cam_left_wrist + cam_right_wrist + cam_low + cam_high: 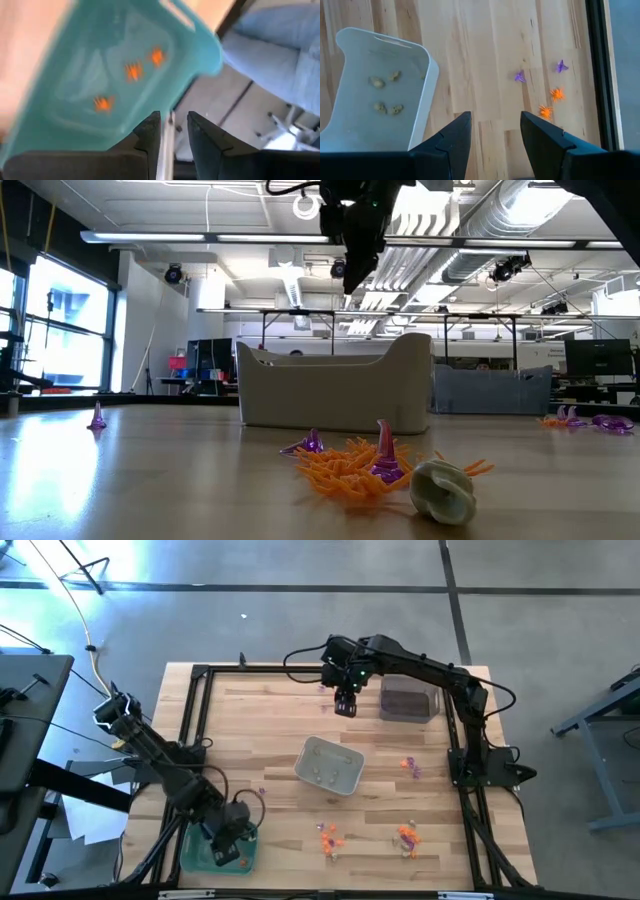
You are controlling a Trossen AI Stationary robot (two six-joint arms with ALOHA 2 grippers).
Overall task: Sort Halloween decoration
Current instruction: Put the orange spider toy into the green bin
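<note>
With its fingers parted and empty over the green tray (200, 858) at lower left, the left gripper (174, 131) looks mid-drop, so fetching another orange trinket (328, 838) comes next, while the open right gripper (491, 131) waits.

Table inventory, as I am reading it from the high view:

- I am seeing the pale rounded plastic tray (330, 765) sitting mid-table on the light wooden plank table (260, 730), holding whitish-beige trinkets (382, 95).
- The dark rectangular tray (408, 700) is lying behind it, to the right.
- The green plastic tray (215, 852) is sitting at the front left corner, holding three orange trinkets (132, 72).
- Loose orange and purple trinkets (328, 837) are lying in front of the pale tray; more (410, 766) are lying to its right.
</note>
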